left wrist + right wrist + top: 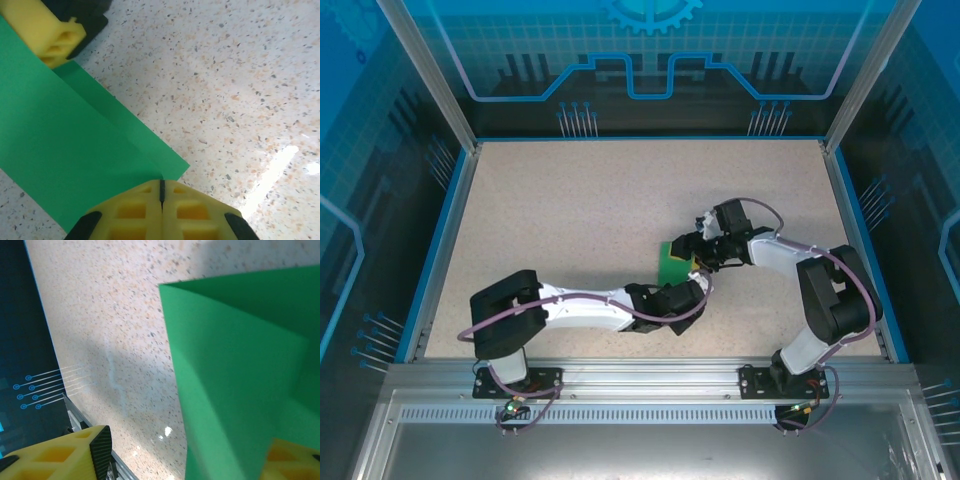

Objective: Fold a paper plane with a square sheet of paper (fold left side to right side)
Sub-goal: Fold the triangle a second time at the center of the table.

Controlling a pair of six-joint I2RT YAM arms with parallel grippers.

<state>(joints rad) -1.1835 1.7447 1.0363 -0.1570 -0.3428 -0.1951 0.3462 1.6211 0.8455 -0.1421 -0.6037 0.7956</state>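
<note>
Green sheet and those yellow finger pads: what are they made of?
The green sheet looks like thin matte paper: it holds a sharp crease. The yellow pads look like matte foam or rubber, with moulded hollow cells; I cannot tell which.

SITE: robotics lab cell | EVIDENCE: aluminium-profile frame (pixel 427 70), blue printed panels (pixel 720 40), speckled worktable (pixel 580 210), bolted arm bases (pixel 517 380)

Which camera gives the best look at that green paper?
The left wrist view: the green paper shows its folded layers and edges clearly. The top view shows it as a small far-off patch; the right wrist view, a cropped close-up.
</note>
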